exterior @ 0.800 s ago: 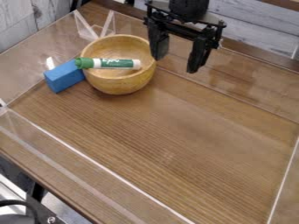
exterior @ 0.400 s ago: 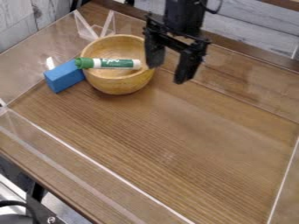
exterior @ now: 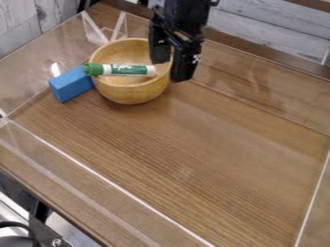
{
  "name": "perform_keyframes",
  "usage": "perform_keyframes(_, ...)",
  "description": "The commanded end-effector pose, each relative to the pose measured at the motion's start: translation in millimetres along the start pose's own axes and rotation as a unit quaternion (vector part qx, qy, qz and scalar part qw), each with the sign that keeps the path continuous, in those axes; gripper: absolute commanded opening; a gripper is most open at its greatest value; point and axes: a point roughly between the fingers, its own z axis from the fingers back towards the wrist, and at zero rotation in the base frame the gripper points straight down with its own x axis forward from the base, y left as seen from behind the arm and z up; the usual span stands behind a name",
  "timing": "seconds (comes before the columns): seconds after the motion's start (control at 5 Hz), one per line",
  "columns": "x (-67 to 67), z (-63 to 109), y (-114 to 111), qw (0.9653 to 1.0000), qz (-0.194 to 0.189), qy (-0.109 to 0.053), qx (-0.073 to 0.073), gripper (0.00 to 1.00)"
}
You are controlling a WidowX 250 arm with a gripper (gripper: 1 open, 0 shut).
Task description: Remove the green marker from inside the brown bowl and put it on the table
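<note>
Glossy wood-grain table (exterior: 194, 164) (clear plastic walls), fingers (exterior: 172, 64) spread, empty, beside brown bowl (exterior: 129, 87) holding green marker (exterior: 123, 68)

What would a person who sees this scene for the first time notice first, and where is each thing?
The black end effector hangs with open fingers at the right rim of the brown bowl, near the table's far edge. The green marker lies across the bowl, its green end sticking out over the left rim. A blue block sits on the table just left of the bowl.
</note>
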Motion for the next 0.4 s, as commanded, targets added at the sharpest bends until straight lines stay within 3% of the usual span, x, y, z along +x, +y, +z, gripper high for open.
perform_keyframes(0.0,4.1,13.0,12.9,0.9986,-0.041,-0.023,0.024,1.00)
perform_keyframes(0.2,3.2,9.0,21.3,0.9961,-0.082,-0.020,0.029,1.00)
